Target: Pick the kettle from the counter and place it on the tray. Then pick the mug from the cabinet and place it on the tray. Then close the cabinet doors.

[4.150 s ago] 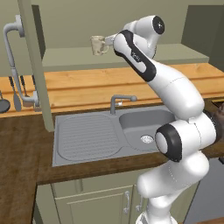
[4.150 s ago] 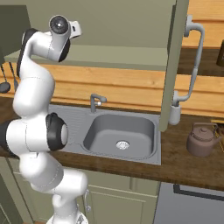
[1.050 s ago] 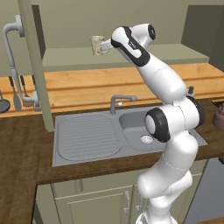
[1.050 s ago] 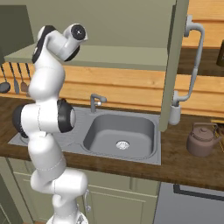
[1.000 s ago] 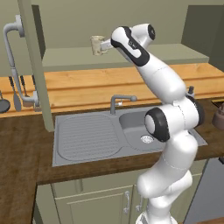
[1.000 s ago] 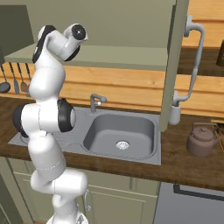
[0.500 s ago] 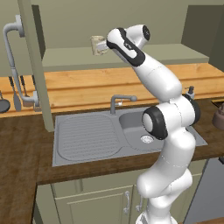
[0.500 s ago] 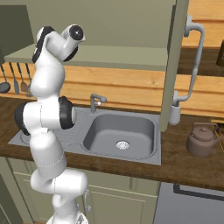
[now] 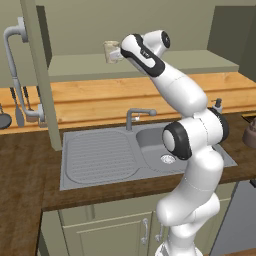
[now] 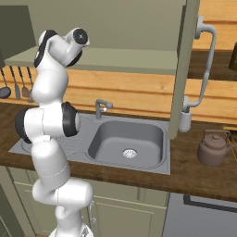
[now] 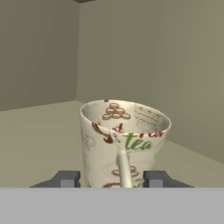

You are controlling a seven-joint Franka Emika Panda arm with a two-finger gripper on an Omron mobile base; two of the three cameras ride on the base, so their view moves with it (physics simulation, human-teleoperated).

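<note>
- Pincer (image 11: 113, 179) spread wide, one dark tip on each side of the mug (image 11: 124, 142); tips level with the mug's lower body, handle running down the middle between them. Contact with the mug wall not discernible; not clamped.
- From the left base view, pincer (image 9: 121, 52) reaches up to the mug (image 9: 111, 52) on the cabinet (image 9: 150, 62) shelf, near the shelf's left end.
- Mug: cream, glossy ceramic, round and slightly flared at the rim, thin loop handle facing the hand camera, printed with brown rings, red marks and green lettering "tea". Upright on the shelf.
- Cabinet interior (image 11: 48, 65): plain matte sage-green walls and flat pale shelf, corner behind the mug.
- Cabinet doors (image 10: 184, 69) swung open, seen edge-on; long pale grey curved bar handle (image 10: 206, 65) on the right one, another handle (image 9: 17, 75) on the left.
- Worktop (image 9: 22, 175): dark brown wood grain, with a grey steel sink (image 10: 127, 143), ribbed drainboard (image 9: 97, 160) and a bent tap (image 10: 102, 109).
- Kettle (image 10: 214, 148): squat, rounded, dull brown, arched handle, standing on the worktop right of the sink, well apart from the pincer.
- Orange wood panelling (image 9: 100, 102) behind the sink.
</note>
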